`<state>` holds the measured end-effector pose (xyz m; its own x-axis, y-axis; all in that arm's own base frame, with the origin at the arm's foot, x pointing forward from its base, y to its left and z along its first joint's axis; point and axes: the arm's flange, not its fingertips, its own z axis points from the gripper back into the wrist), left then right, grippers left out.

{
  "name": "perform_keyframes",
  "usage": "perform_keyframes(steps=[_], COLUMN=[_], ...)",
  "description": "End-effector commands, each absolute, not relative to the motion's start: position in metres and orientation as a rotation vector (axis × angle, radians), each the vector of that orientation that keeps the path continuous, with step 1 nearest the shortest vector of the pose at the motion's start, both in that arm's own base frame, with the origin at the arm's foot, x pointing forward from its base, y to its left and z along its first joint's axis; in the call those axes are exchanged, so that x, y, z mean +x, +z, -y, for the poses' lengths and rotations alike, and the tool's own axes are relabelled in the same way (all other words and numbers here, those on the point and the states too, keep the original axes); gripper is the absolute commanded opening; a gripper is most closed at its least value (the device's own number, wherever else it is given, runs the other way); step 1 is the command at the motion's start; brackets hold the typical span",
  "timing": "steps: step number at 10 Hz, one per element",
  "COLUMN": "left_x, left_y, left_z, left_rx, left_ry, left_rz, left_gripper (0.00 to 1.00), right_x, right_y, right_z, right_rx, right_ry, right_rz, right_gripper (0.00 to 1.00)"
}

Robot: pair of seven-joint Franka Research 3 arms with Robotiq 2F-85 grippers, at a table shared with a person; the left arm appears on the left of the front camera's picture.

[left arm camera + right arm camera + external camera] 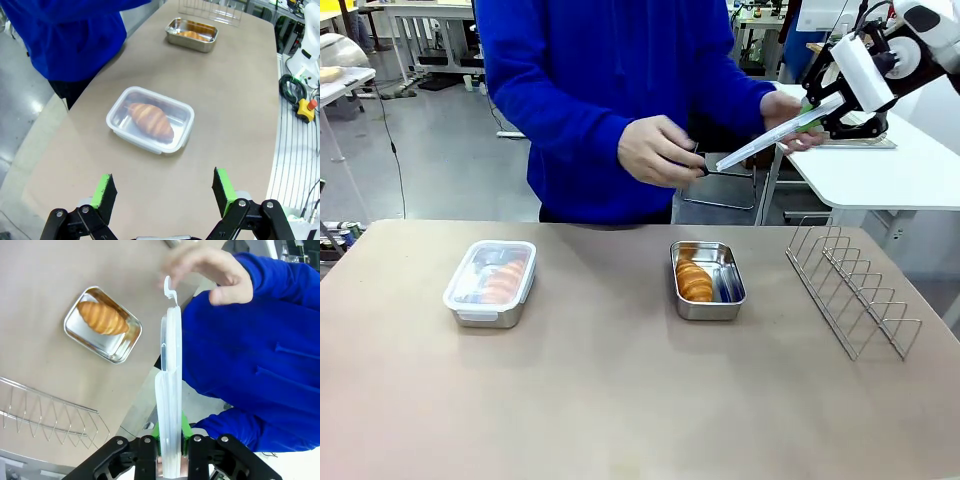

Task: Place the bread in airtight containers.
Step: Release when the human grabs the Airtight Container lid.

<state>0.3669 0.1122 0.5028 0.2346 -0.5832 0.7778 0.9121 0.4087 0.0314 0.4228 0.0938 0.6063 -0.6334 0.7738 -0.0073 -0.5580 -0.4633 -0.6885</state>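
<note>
While the right gripper (170,460) pinches a clear lid (170,390) edge-on between its green pads, raised above the table's (620,400) far right side, one of the person's hands (660,150) is near the lid's other end. One croissant (694,281) lies in the open steel container (708,281) at mid-table. The other croissant (151,120) sits in the lidded container (150,120) to the left. The left gripper (165,192) hangs above the table, jaws spread, holding nothing. A wire rack (852,285) stands at the right
</note>
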Motion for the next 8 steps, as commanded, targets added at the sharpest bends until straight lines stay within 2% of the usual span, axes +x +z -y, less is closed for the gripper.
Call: perform_keyframes(steps=[1,8], left_x=[0.3668,0.3668], left_y=[0.5020,0.5020], left_z=[-0.1122,-0.1122], left_rx=[-0.491,-0.491], left_ry=[-1.098,-1.098], left_rz=[0.833,0.833], left_gripper=[1.00,1.00], right_x=[0.4216,0.4216], right_y=[0.6074,0.6074], right_z=[-0.0931,-0.0931], right_rx=[-0.404,-0.404], right_ry=[2.116,2.116], right_rz=[0.865,0.865], right_gripper=[0.04,0.04])
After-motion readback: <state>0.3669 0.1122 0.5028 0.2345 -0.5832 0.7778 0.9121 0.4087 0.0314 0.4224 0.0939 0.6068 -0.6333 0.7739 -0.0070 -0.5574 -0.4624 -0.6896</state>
